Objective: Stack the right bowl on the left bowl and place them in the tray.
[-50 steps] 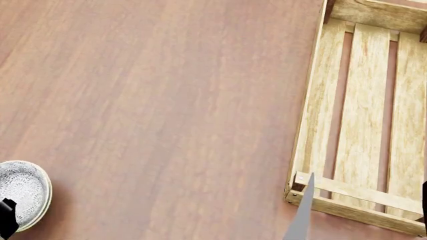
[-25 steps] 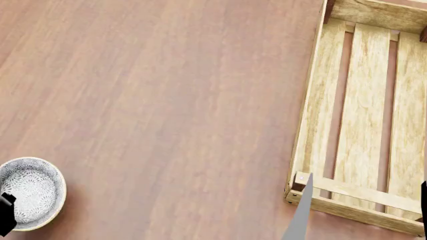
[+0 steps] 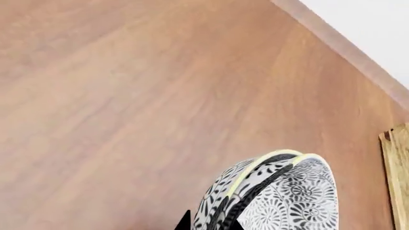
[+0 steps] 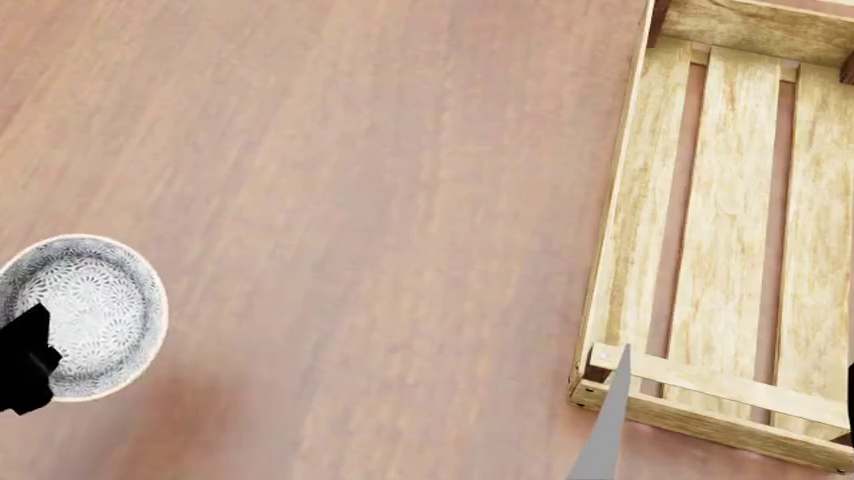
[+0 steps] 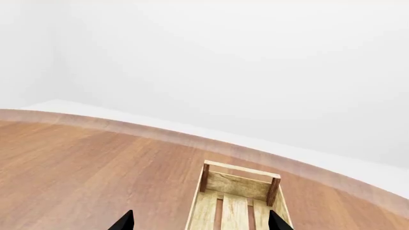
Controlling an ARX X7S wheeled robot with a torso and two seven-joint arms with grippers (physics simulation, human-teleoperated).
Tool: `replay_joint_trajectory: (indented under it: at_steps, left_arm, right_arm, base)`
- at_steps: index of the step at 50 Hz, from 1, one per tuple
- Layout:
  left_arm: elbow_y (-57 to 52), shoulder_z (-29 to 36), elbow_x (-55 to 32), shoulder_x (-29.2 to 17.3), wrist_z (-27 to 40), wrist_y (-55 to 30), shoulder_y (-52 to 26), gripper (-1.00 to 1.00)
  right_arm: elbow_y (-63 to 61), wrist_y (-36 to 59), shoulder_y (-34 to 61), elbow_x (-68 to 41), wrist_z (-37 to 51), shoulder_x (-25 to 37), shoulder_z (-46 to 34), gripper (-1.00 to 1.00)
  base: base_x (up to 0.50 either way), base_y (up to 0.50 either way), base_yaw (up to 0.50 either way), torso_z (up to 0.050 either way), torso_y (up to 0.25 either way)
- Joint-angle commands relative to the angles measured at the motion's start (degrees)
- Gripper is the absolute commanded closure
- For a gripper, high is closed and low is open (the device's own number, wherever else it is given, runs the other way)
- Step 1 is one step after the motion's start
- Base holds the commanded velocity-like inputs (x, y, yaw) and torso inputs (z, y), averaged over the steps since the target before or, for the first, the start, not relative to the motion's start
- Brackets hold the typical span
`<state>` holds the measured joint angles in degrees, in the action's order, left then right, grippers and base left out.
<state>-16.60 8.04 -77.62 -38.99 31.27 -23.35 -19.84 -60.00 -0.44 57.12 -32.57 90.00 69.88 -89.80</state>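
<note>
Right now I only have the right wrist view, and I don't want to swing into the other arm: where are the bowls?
Observer: The bowls sit at the head view's left edge, well apart from the tray.
Operator: Are they stacked?
Observer: Yes. The left wrist view shows two patterned rims, one nested inside the other.
Operator: Is anything holding them?
Observer: The left gripper is. Its dark fingers straddle the rims on either side.
</note>
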Motion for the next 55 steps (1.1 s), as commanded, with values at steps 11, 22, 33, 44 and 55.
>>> replay_joint_trajectory:
  at_steps: [11, 22, 33, 44, 55]
  left_arm:
    - [-17.05, 8.09, 21.37, -4.56, -7.15, -0.72, -7.16, 1.00]
    - [-23.55, 15.36, 32.21, -8.02, -6.08, -6.97, -10.41, 1.00]
    - [-25.25, 15.11, 33.34, -9.09, -5.71, -7.03, -11.23, 1.00]
    - [-25.98, 14.92, 32.99, -9.71, -9.69, -4.17, -11.70, 1.00]
    - [-26.95, 14.09, 30.83, -11.17, -12.10, -3.31, -12.10, 1.00]
  right_arm:
    - [0.02, -0.34, -0.04, 0.86, -0.10, -1.49, 1.32, -1.00]
    - [0.02, -0.95, 0.54, 1.03, -0.10, -1.35, 0.55, -1.00]
    - [0.02, -1.29, 1.31, 1.23, -0.10, -1.40, -0.41, -1.00]
    - [0.32, -2.58, 2.63, 1.67, -0.78, -1.43, -2.62, -1.00]
    - [2.86, -7.80, 1.43, 3.84, -8.90, 0.98, -3.29, -1.00]
  base:
    - [0.00, 0.00, 0.00, 0.000, 0.001]
    - [0.00, 0.00, 0.00, 0.000, 0.001]
    - [0.00, 0.00, 0.00, 0.000, 0.001]
    - [0.00, 0.00, 0.00, 0.000, 0.000]
    - [0.00, 0.00, 0.00, 0.000, 0.001]
